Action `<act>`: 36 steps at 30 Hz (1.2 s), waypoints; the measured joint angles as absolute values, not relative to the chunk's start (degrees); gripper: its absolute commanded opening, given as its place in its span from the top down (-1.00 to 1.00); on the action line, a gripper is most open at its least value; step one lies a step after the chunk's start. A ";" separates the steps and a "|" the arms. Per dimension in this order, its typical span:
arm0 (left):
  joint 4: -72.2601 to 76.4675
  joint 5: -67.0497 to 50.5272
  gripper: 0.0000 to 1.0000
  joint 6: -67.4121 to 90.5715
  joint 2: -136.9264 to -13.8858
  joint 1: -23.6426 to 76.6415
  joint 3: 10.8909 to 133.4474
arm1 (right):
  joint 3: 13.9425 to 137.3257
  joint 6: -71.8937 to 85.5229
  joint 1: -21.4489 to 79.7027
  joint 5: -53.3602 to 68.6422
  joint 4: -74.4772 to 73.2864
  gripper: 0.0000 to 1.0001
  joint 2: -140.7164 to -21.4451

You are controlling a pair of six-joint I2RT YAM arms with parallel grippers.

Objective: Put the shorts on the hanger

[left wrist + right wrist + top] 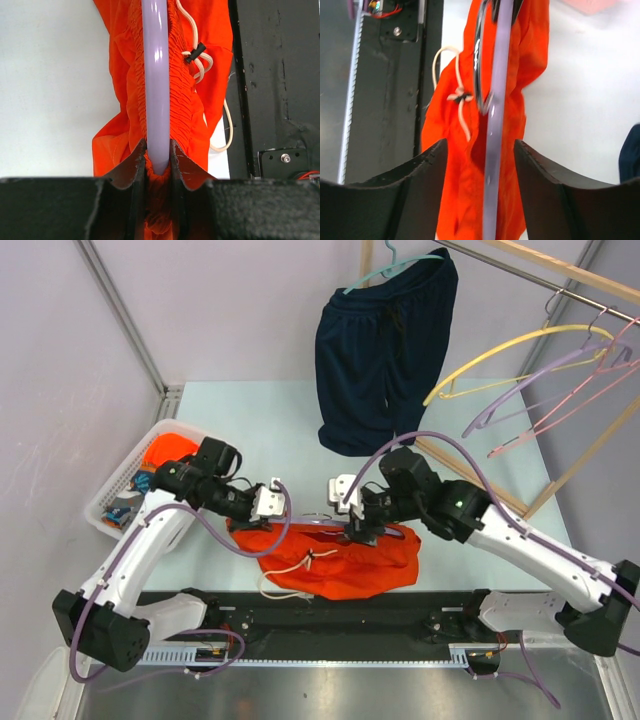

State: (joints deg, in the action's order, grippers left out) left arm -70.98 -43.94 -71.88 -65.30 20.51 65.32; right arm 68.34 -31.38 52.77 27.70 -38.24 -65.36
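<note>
The orange shorts [345, 562] lie bunched at the table's near edge, with the white drawstring [297, 565] on top. The lavender hanger [318, 525] lies along the gathered waistband. My left gripper [280, 508] is shut on the hanger's bar [155, 75], with waistband fabric [182, 95] pinched in beside it. My right gripper [357, 532] is open. Its fingers [427, 170] straddle the same bar [495, 150] without touching it, over the shorts [462, 185]. The hanger's hook is in view.
Navy shorts [385, 350] hang on a teal hanger from the wooden rack [560, 275] at the back. A yellow hanger [510, 350] and other lavender and pink hangers [565, 380] hang to the right. A white basket [120, 480] stands at the left. A black rail [330, 615] runs along the near edge.
</note>
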 measured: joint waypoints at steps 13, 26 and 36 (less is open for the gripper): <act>-67.40 -44.82 0.60 -67.33 -61.41 20.51 61.63 | 65.58 -32.32 54.85 24.34 -28.86 1.00 -70.46; -67.09 -45.39 -0.10 -68.12 -57.60 12.49 60.18 | 63.53 -34.68 54.54 21.12 -34.79 1.00 -65.17; -61.73 -48.05 0.06 -58.28 -56.66 19.27 64.62 | 63.55 -33.67 54.46 20.12 -36.23 1.00 -65.41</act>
